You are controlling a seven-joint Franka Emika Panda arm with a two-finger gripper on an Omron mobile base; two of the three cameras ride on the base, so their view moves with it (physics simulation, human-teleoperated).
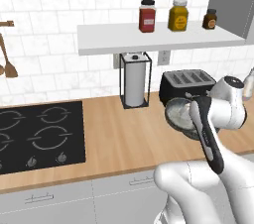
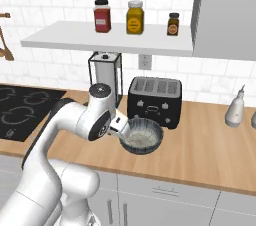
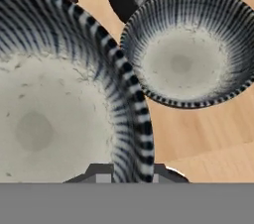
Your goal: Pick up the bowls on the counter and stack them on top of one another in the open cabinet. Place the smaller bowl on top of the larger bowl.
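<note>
By the toaster (image 2: 155, 101) our gripper (image 3: 133, 171) pinches one bowl's rim (image 3: 130, 119) (jaws nearly closed); next, raise it to the open cabinet (image 2: 100, 40).

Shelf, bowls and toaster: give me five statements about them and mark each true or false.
1. Three jars stand on the white shelf. True.
2. A bowl already sits on that shelf. False: the near bowl is at the tool, and the second bowl is on the counter.
3. In the hand view, the tool's fingertips straddle the near bowl's rim. True.
4. The toaster is white. False: the toaster is black.
5. Both bowls have pale insides and dark striped outsides. True.
</note>
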